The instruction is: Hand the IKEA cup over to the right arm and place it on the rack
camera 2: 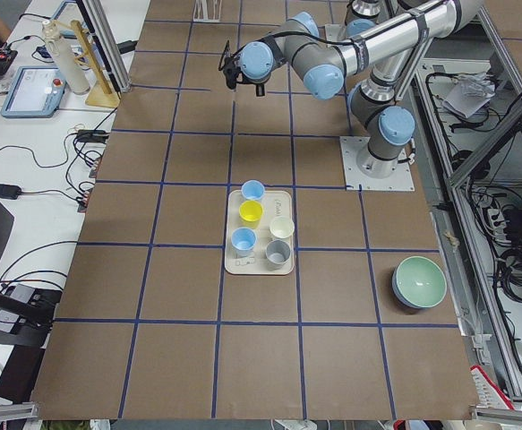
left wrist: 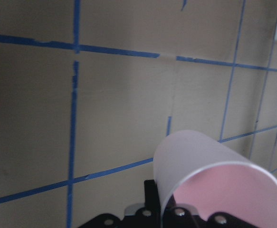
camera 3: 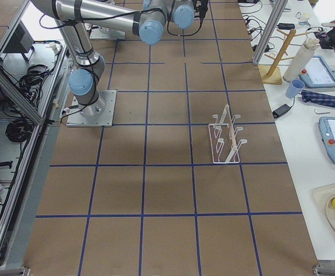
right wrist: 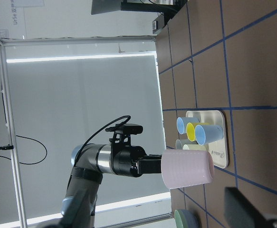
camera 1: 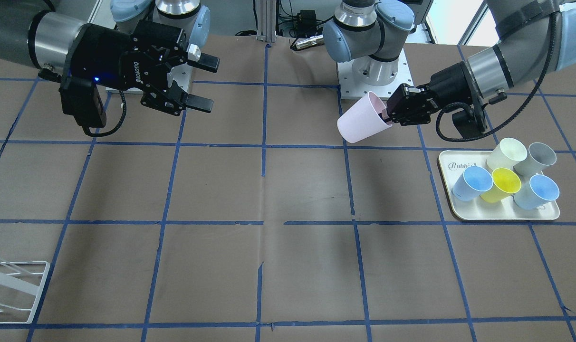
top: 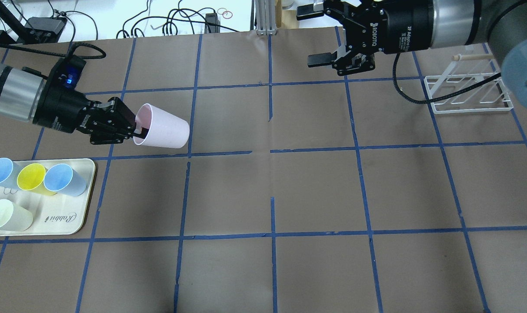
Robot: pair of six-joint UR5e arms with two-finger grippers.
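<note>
IKEA cup [top: 165, 132]: above table [top: 315, 195], long axis tilted, base toward right pincer [top: 312, 35]. Left pincer [top: 136, 134]: pinching its rim. Right pincer: spread, well apart.

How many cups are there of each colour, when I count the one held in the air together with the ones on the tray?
Pink cup: 1
Light blue cups: 2
Yellow cup: 1
Cream cup: 1
Grey cup: 1
Total: 6
</note>
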